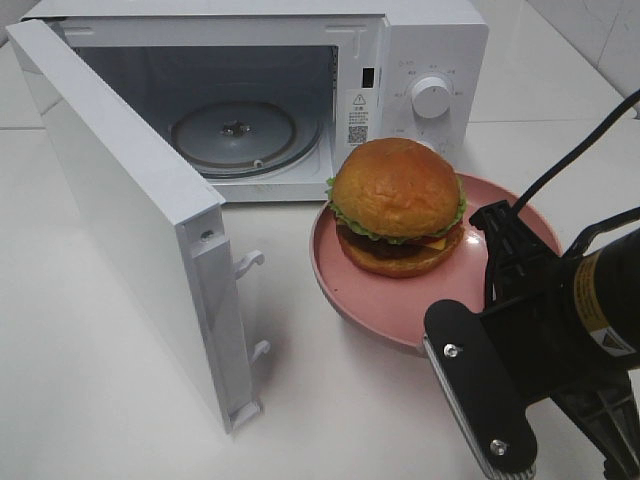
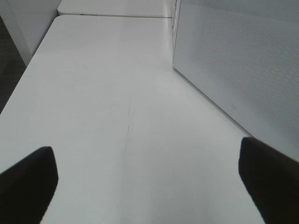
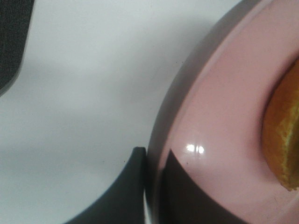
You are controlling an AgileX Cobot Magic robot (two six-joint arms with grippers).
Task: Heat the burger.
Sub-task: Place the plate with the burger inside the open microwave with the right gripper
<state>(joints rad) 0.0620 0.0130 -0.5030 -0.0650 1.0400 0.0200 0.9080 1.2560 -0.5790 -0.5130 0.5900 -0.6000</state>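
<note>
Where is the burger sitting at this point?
In the exterior high view the burger sits on the pink plate, right of centre, just in front of the open microwave; the right gripper is shut on the plate's rim.

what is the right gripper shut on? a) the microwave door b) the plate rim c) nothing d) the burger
b: in the right wrist view the right gripper pinches the rim of the plate, one finger on each side, while the burger sits untouched on it.
</note>
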